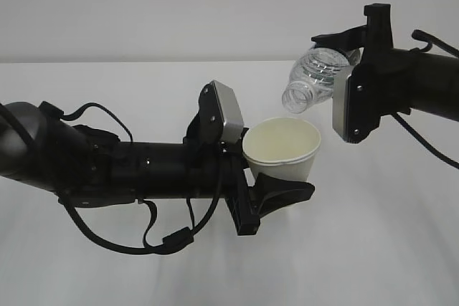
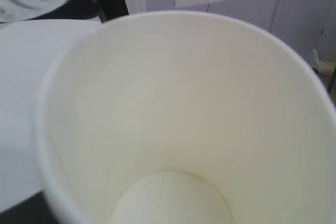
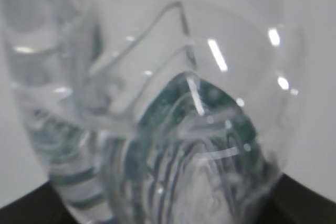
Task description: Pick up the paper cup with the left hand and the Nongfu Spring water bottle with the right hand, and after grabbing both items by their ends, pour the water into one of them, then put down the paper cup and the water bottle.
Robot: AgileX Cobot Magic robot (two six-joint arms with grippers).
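Paper cup front and centre: the small white tapered paper cup (image 1: 283,150) with its cream inside sat clamped in the left gripper (image 1: 269,188), black jaws closed around its lower part, held clear of the white tabletop (image 1: 373,249) and tipped slightly toward the camera. From the left wrist view its inside (image 2: 173,129) looked dry and bare down to the bottom. Over on the other side, the right gripper (image 1: 362,51) was closed on the body of the small clear ribbed plastic Nongfu Spring bottle (image 1: 315,77), which was tilted mouth-down and to the left, its open neck hanging just above and beside the cup's far rim. The right wrist view was filled by clear ribbed plastic and a blurred green band (image 3: 210,129); how much water remained inside could not be told, and no stream was visible between mouth and cup. By my reading, this was the pouring step, right at its start. The next move would call for more tilt on the bottle, with its mouth kept over the cup's opening so nothing lands on the tabletop, and the cup held steady.
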